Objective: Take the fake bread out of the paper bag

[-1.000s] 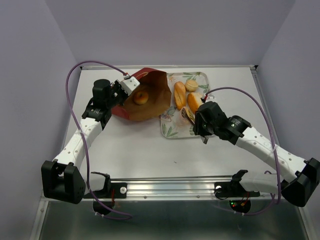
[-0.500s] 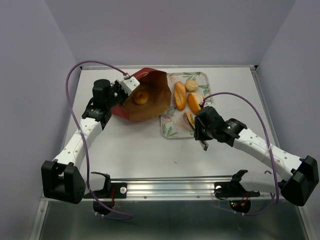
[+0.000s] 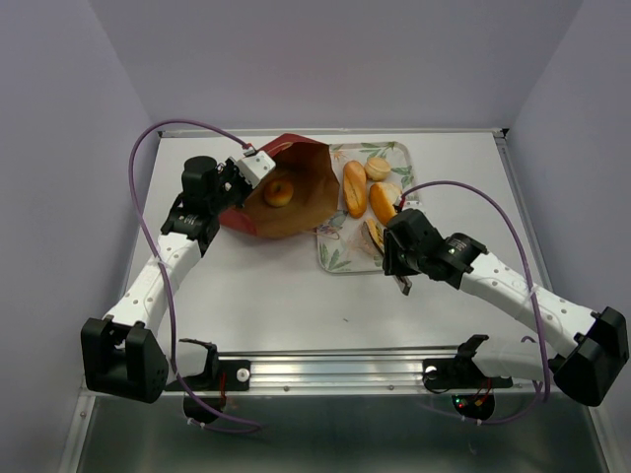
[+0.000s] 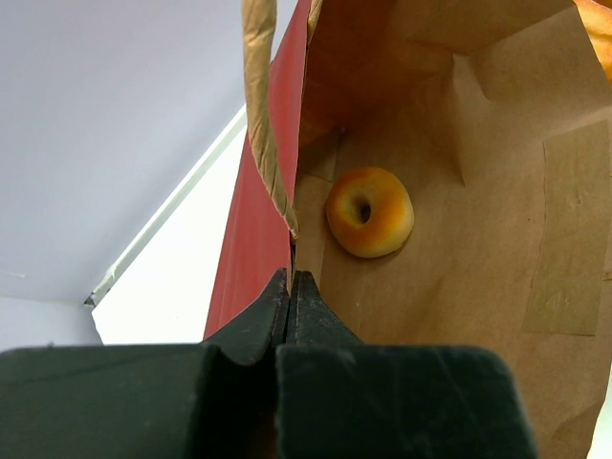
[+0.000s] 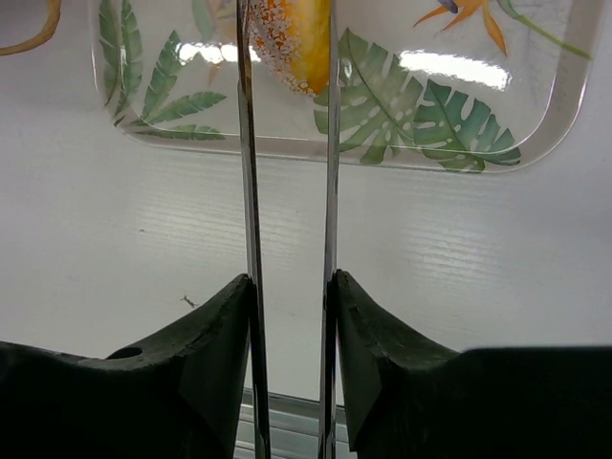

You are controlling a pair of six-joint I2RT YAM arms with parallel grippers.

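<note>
The dark red paper bag (image 3: 306,197) lies on its side, its brown inside (image 4: 478,239) facing up. A ring-shaped bagel (image 3: 278,193) (image 4: 369,211) rests inside it. My left gripper (image 3: 244,180) (image 4: 290,277) is shut on the bag's rim beside a handle. My right gripper (image 3: 392,258) (image 5: 292,277) is partly open around metal tongs (image 5: 246,191). The tong tips flank a pale orange wedge (image 3: 374,234) (image 5: 296,38) on the tray. Two oblong loaves (image 3: 354,187) (image 3: 384,201) and a round bun (image 3: 378,168) lie on the tray too.
The leaf-patterned tray (image 3: 340,258) (image 5: 555,124) sits right of the bag, its near rim just ahead of my right fingers. A metal rail (image 3: 335,370) runs along the table's near edge. Grey walls close in both sides.
My right gripper has lowered slightly, leaving the wedge in view on the tray. The tong blades have spread slightly. The left arm and bag have not moved.
</note>
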